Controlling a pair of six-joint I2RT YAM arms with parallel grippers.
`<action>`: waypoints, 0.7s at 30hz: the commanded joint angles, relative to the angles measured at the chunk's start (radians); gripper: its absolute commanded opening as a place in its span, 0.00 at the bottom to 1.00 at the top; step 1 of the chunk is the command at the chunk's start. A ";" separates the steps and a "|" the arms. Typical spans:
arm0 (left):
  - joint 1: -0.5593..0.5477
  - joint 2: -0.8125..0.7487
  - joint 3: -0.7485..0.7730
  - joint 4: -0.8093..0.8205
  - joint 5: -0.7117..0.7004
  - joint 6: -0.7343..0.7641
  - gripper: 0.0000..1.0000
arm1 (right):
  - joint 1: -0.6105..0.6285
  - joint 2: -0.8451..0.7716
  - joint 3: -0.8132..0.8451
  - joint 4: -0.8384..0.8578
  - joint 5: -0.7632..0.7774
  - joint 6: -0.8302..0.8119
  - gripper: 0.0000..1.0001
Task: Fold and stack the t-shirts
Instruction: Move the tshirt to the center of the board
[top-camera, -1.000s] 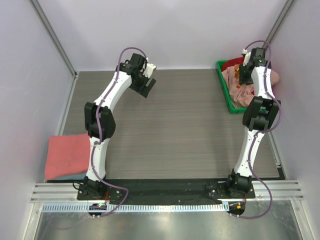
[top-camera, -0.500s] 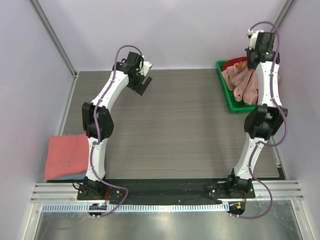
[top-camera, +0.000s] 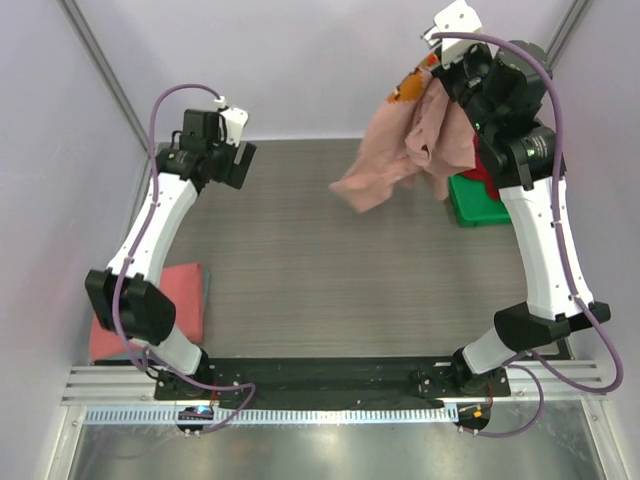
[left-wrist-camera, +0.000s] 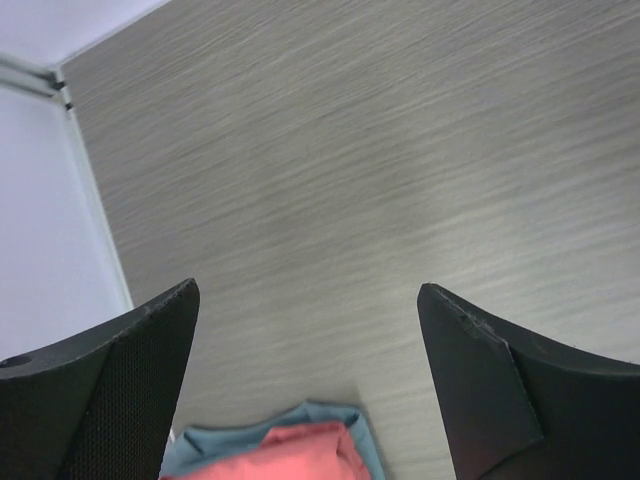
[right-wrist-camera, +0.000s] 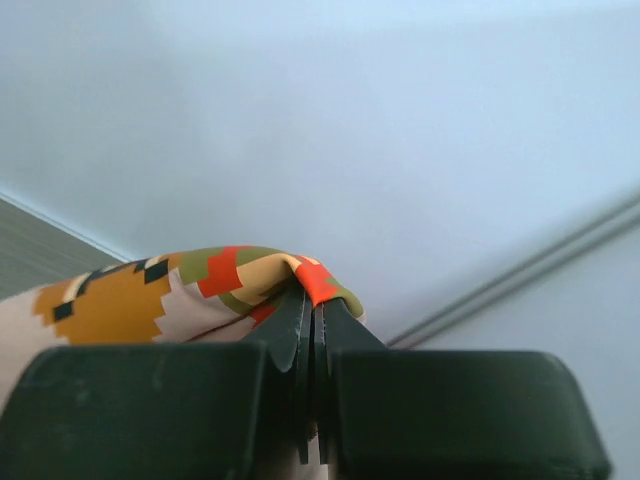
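Observation:
My right gripper (top-camera: 432, 72) is raised high near the back wall, shut on a fold of the pale dusty-pink t-shirt (top-camera: 402, 150). The shirt hangs crumpled below it, its lower end out over the table left of the bin. In the right wrist view the jaws of the right gripper (right-wrist-camera: 315, 300) pinch the cloth at its orange-brown pixel graphic (right-wrist-camera: 190, 290). My left gripper (top-camera: 236, 163) hovers open over bare table at the back left, the left gripper (left-wrist-camera: 308, 295) holding nothing. A folded coral-red t-shirt (top-camera: 186, 290) lies at the left edge, on a blue one (left-wrist-camera: 225, 440).
The green bin (top-camera: 470, 208) stands at the back right, partly behind the right arm, with a dark red garment (top-camera: 484, 180) showing in it. The left arm's elbow hangs over the folded stack. White walls close in the table at the left, back and right.
The right gripper has shut on the pink t-shirt, lifted it out of the bin and swung it left. The left gripper has moved left, and its elbow now covers part of the coral stack.

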 joint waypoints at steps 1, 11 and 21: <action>0.003 -0.129 -0.104 0.114 -0.043 -0.011 0.91 | 0.065 0.048 0.067 0.061 -0.011 -0.056 0.01; 0.012 -0.308 -0.250 0.059 -0.032 0.040 0.91 | 0.150 -0.010 -0.262 0.060 -0.122 0.038 0.22; 0.012 -0.252 -0.224 -0.023 0.058 -0.003 0.90 | 0.010 -0.180 -0.753 -0.116 -0.184 0.358 0.64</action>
